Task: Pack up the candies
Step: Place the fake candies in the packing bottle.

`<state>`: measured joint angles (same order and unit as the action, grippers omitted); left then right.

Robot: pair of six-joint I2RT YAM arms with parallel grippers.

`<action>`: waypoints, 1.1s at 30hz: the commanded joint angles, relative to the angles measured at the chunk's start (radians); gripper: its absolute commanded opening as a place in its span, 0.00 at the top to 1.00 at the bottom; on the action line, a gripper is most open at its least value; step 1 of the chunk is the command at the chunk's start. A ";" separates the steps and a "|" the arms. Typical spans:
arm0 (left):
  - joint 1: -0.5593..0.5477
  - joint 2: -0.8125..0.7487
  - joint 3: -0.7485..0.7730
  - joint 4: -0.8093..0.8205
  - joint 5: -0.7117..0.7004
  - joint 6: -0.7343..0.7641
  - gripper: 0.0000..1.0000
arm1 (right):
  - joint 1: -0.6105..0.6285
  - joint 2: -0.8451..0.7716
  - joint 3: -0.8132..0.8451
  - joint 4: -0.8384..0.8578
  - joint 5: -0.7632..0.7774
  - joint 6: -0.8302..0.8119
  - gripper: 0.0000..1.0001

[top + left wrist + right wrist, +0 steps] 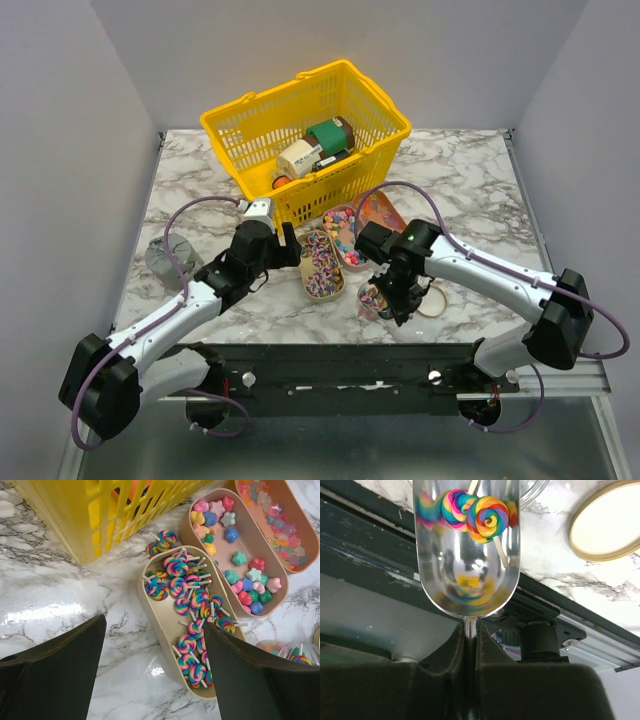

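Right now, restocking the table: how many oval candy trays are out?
3. The lollipop tray lies leftmost, the star-candy tray right beside it, and the third tray beyond that, partly cut off in the left wrist view. No others show.

Swirl lollipops, rainbow-striped, are heaped in a beige oval tray. Star and heart pieces lie loose in the adjacent pink tray. Two lollipops rest in a scoop.
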<state>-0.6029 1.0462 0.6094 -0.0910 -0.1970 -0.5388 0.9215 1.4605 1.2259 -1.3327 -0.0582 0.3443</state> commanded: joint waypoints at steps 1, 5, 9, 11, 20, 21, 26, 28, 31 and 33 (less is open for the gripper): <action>0.005 -0.018 -0.007 0.020 -0.005 0.000 0.09 | -0.007 -0.026 -0.028 -0.198 -0.077 0.019 0.99; 0.005 -0.014 -0.008 0.028 -0.002 -0.003 0.09 | -0.021 -0.045 -0.035 -0.198 -0.100 0.036 0.99; 0.005 -0.005 -0.005 0.030 0.001 -0.003 0.09 | -0.033 -0.083 -0.048 -0.198 -0.126 0.068 0.99; 0.005 0.003 -0.002 0.034 0.004 -0.003 0.09 | -0.041 -0.089 -0.057 -0.197 -0.132 0.067 0.99; 0.006 0.014 0.000 0.031 0.008 -0.006 0.09 | -0.162 -0.124 -0.040 -0.198 -0.170 0.036 0.99; 0.006 0.012 0.000 0.033 0.007 -0.006 0.09 | -0.165 -0.126 -0.039 -0.198 -0.195 0.027 0.99; 0.006 0.008 -0.003 0.027 -0.001 -0.009 0.09 | -0.190 -0.146 -0.101 -0.198 -0.236 0.001 0.99; 0.006 0.005 -0.005 0.024 -0.007 -0.009 0.09 | -0.191 -0.163 -0.120 -0.198 -0.267 -0.005 0.99; 0.006 0.003 -0.008 0.023 -0.010 -0.010 0.09 | -0.193 -0.183 -0.138 -0.198 -0.275 -0.005 0.99; 0.006 0.006 -0.007 0.025 -0.010 -0.010 0.09 | -0.193 -0.189 -0.152 -0.198 -0.275 -0.004 0.99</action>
<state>-0.6022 1.0565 0.6090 -0.0834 -0.1974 -0.5461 0.7341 1.3045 1.0977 -1.3323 -0.2852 0.3553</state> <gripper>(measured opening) 0.913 0.147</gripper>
